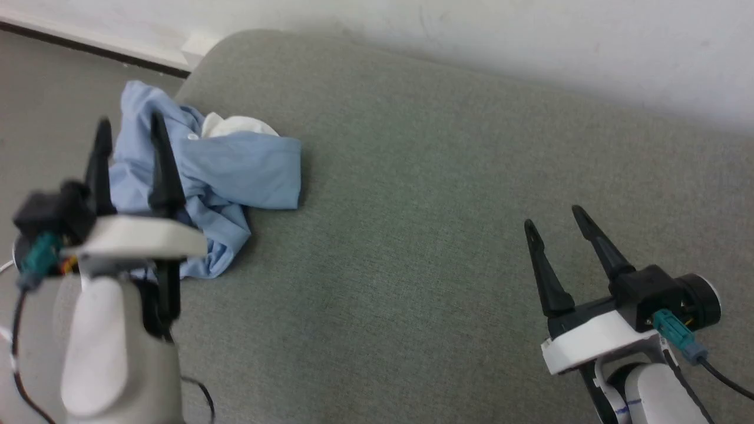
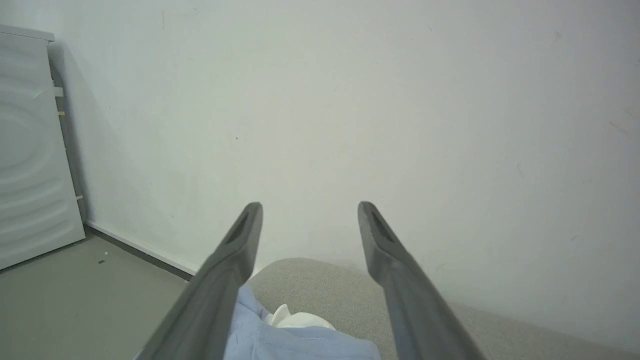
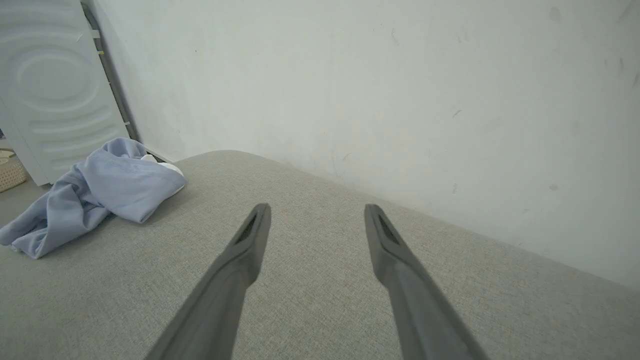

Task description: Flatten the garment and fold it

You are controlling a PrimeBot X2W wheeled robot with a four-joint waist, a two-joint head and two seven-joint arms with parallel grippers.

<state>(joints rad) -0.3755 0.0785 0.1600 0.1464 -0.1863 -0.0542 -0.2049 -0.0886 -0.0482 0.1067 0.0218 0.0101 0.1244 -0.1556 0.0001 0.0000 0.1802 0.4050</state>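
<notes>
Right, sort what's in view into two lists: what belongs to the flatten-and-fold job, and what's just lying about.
For the job:
- crumpled light blue polo shirt with white collar
- grey-green fabric surface it lies on
- left hand, open
- right hand, open

Just lying about:
- white ribbed appliance panel
- pale woven basket
- grey floor

Long black tapered jaws; white wrist housings (image 1: 589, 344); pale grey forearms (image 1: 100, 353); teal connectors (image 1: 677, 338); black cables (image 1: 727, 380).
</notes>
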